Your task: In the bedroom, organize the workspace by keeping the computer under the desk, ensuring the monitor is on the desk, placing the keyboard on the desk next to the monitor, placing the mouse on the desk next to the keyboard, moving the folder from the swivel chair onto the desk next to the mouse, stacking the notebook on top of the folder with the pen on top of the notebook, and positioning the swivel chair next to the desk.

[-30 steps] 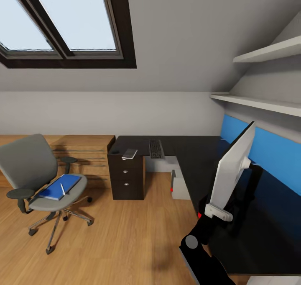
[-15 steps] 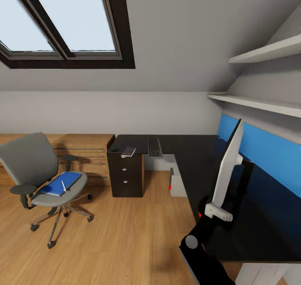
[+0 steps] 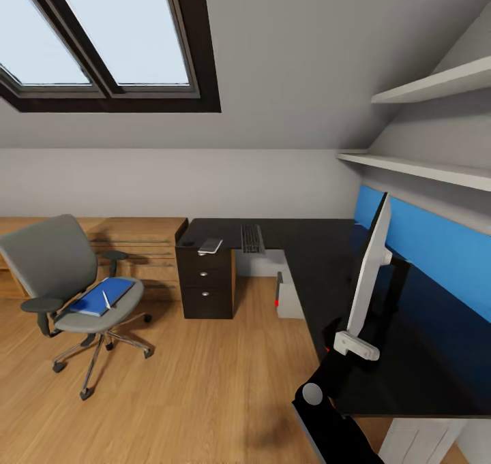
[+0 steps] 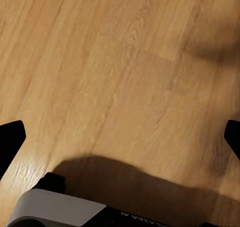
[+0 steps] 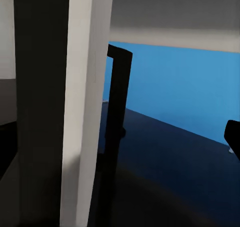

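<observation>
The chair [image 3: 65,283] stands on the wood floor [image 3: 204,375] at about 9 o'clock in the head view, well apart from the desk [image 3: 320,259]. On its seat lies the blue folder [image 3: 102,296], and the thin white pen [image 3: 106,299] rests on top of the folder.

Behind the chair is a light wood chest of drawers [image 3: 146,246], and just beside that is the dark drawer unit [image 3: 206,281] under the desk's black top. The small notebook [image 3: 211,246] lies on the desk above those drawers. A bit further along is the keyboard [image 3: 251,238], also on the desk top. Under the desk, on the floor, stands the grey computer [image 3: 288,297] (it has a tiny red dot on its front).

At about 3 o'clock the monitor [image 3: 368,273] stands upright on the desk, seen almost edge-on, with the blue wall panel [image 3: 436,246] behind it. The right gripper [image 3: 354,345] is at the monitor's lower edge, and its fingers are spread wide with the screen between them. Two white shelves [image 3: 423,167] hang above.

In the left wrist view the left gripper [image 4: 120,137] is spread wide over the bare floor, holding nothing.
</observation>
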### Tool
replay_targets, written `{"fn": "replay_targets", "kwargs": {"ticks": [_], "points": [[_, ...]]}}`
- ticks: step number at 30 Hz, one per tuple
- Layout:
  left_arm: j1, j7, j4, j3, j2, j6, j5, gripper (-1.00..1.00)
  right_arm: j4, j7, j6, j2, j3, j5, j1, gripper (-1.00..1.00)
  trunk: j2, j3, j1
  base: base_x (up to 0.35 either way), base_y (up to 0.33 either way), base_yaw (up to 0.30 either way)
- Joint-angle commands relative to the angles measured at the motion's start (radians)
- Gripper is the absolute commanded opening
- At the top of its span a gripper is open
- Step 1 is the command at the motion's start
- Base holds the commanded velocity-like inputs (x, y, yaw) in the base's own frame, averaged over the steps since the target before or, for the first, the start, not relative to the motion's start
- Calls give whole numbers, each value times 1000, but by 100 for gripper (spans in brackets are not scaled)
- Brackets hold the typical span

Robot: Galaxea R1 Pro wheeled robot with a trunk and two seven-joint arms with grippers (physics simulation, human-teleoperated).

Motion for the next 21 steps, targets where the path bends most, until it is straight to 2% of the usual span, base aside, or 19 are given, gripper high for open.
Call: {"fn": "replay_targets", "kwargs": {"ticks": [1,6,21], "points": [[-1,7,-2,-3,1,3,4,100,1,-3,-7,0,1,1,-1,100,-1,-1,0,-2,0,0],[0,7,-2,-3,1,2,4,100,1,-3,-7,0,2,1,-1,100,-1,-1,0,-137,0,0],[0,7,-2,-3,1,3,4,100,2,-3,-7,2,4,1,-1,100,-1,-1,0,-315,0,0]]}}
